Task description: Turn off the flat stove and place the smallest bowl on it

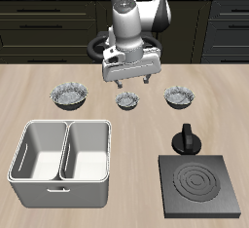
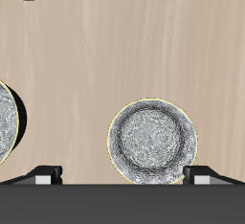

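Smallest bowl (image 1: 128, 100) (image 2: 152, 140) sits middle of 3 | our gripper (image 1: 129, 82) hovers above it, jaws wide, empty | flat stove (image 1: 200, 184) at bowl's 5 o'clock, coils dark

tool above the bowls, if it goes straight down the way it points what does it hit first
Most likely the smallest bowl: the wrist view shows it nearly under the tool, between its open fingers. Depth is unclear, so it may land on the rim rather than centred.

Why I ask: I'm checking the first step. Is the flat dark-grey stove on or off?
Off, apparently: the flat dark-grey stove's ring coils look dark, not red. The black knob's position is unreadable.
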Controlling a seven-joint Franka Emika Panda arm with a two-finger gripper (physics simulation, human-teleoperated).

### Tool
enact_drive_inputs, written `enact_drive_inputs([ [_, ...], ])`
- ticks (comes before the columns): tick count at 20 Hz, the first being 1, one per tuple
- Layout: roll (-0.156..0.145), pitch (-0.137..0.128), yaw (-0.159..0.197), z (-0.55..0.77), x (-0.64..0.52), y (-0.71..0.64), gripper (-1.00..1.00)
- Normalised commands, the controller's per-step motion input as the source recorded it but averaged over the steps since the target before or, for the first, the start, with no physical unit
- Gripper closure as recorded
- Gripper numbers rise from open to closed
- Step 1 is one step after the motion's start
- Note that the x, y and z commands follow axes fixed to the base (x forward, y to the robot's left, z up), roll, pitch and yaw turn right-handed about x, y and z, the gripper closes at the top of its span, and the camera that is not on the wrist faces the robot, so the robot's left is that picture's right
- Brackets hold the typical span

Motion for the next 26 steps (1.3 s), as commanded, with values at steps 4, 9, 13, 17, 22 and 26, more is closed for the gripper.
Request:
enact_drive_inputs([
  [4, -0.001, 0.007, 0.014, -0.17, 0.03, 0.07, -1.00],
  [9, 0.003, 0.034, 0.004, -0.28, 0.07, 0.06, -1.00],
  [13, -0.003, 0.021, -0.008, -0.19, 0.00, 0.05, -1.00],
  [17, 0.013, 0.028, -0.003, -0.23, 0.02, 0.12, -1.00],
  [22, 0.022, 0.034, 0.006, -0.21, 0.02, 0.09, -1.00],
  [26, 0.013, 0.037, 0.003, -0.33, 0.08, 0.03, -1.00],
])
